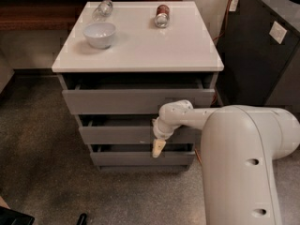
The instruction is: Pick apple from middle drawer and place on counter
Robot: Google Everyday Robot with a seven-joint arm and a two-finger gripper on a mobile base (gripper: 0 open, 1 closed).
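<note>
Claw (158,148) points down, at 5 o'clock of middle drawer (122,135) front, tip over dark gap below it. Claw state: cannot tell. White arm (243,158) enters from 4 o'clock. Apple not visible; its location cannot be told. Bench (140,46) carries white bowl (99,34) at 10 o'clock, clear bottle (103,8) lying at 11, can (162,15) lying at 1.
</note>
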